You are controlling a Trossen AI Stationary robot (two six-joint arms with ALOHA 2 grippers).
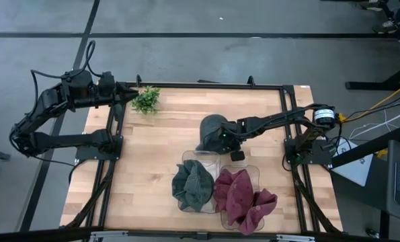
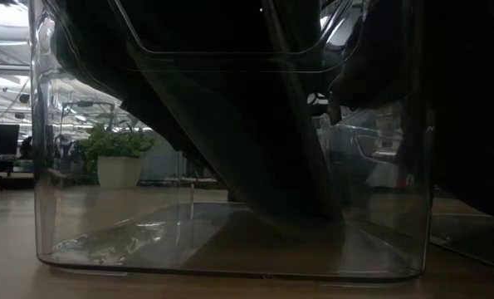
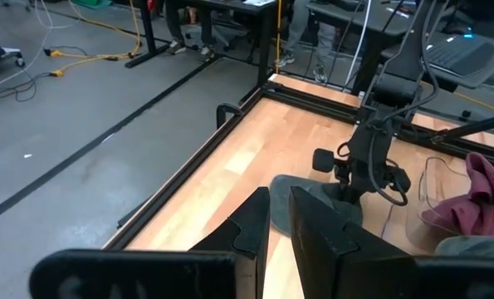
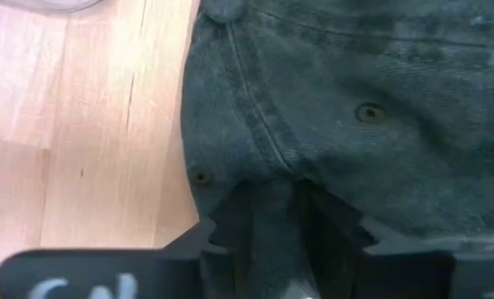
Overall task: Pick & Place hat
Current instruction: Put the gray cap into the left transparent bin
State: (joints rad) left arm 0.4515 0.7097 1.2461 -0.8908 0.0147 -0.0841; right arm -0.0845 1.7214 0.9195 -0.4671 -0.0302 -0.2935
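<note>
A dark grey hat (image 1: pixel 212 129) lies on the wooden table near its middle, crown up. My right gripper (image 1: pixel 220 138) reaches in from the table's right and stands on it. In the right wrist view the hat (image 4: pixel 354 108) fills the picture, with my right gripper (image 4: pixel 271 223) closing on its cloth. My left gripper (image 1: pixel 134 94) waits at the far left beside a small green plant (image 1: pixel 146 99). In its own wrist view the left gripper (image 3: pixel 280 223) is shut and holds nothing. That view also shows the hat (image 3: pixel 309 193) under the right arm. My right gripper is closing on a raised fold of the hat's crown cloth (image 4: pixel 267 193) between its two fingers, beside a seam and a small eyelet. The fingers come from above, pointing steeply down. The hat still rests on the table.
Two clear bins stand at the near side: the left bin (image 1: pixel 185 161) holds a green hat (image 1: pixel 193 185), the right bin (image 1: pixel 255 172) a maroon hat (image 1: pixel 243 198). A clear bin wall (image 2: pixel 230 249) fills the low view. The table's black frame (image 1: pixel 290 134) runs along its edges.
</note>
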